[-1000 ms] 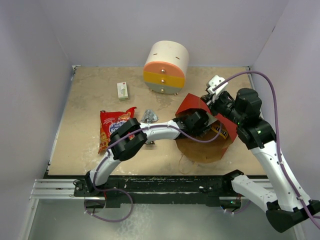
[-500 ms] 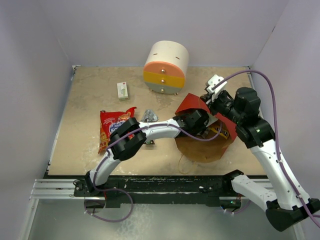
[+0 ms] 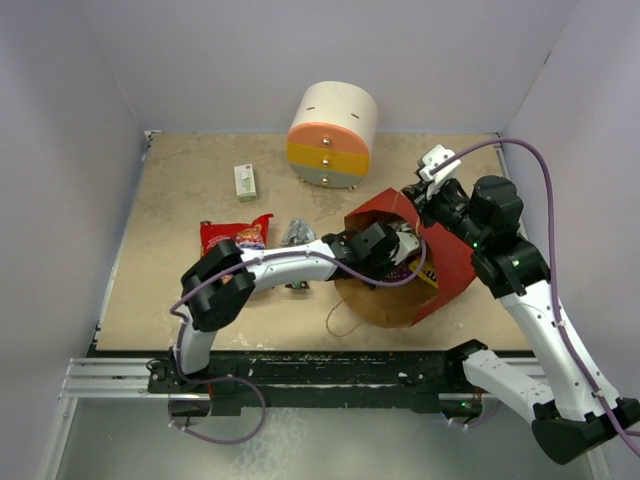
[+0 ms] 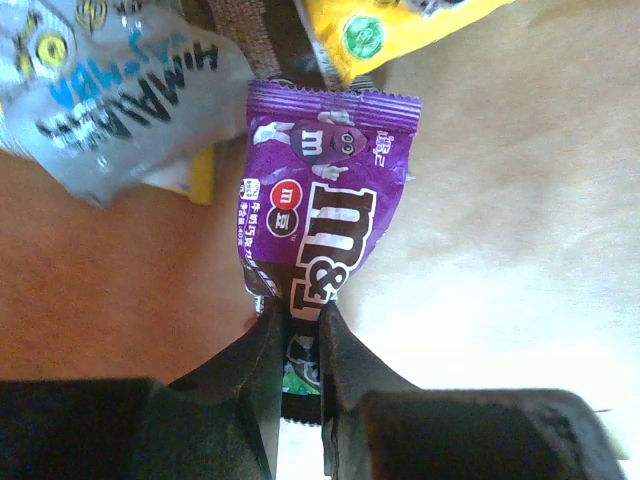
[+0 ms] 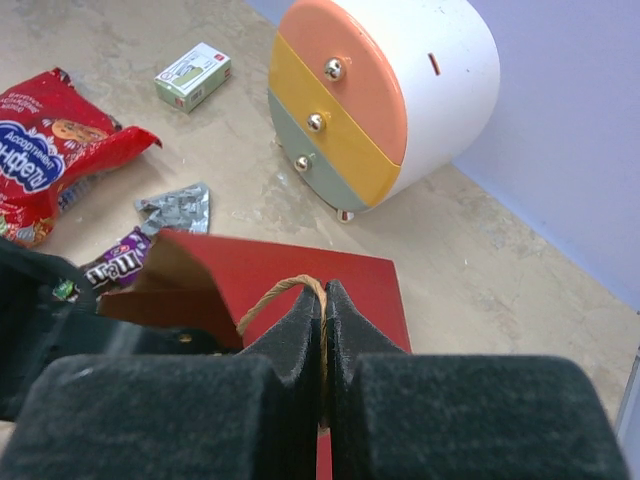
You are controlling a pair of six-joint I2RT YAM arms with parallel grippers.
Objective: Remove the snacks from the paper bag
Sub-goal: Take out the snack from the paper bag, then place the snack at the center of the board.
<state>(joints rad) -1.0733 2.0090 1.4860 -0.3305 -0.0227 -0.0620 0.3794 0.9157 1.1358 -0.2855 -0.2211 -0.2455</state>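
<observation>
Since the earlier frame the left arm has drawn back toward the left, and the paper bag (image 3: pixel 452 268) has slid and tipped that way with it.

From above, the left tool (image 3: pixel 398 255) sits at the bag's mouth, while the right tool (image 3: pixel 420 196) holds the bag's loop handle. The red chip bag (image 3: pixel 222 235) and a silver wrapper (image 3: pixel 296 232) already lie out on the surface (image 3: pixel 180 190).

Through the left wrist camera, the left tool (image 4: pixel 298 318) is pinched on the bottom end of a purple candy packet (image 4: pixel 325 200). A grey pouch (image 4: pixel 110 95) and a yellow wrapper (image 4: pixel 395 25) lie just beyond it on the bag's kraft lining.

In the right wrist view, the right tool (image 5: pixel 322 300) is clamped shut on the loop handle (image 5: pixel 272 295), and another purple packet shows on the table outside the bag.

Judging by this, at least three snacks are out, another is in hand, and at least two wait inside.
</observation>
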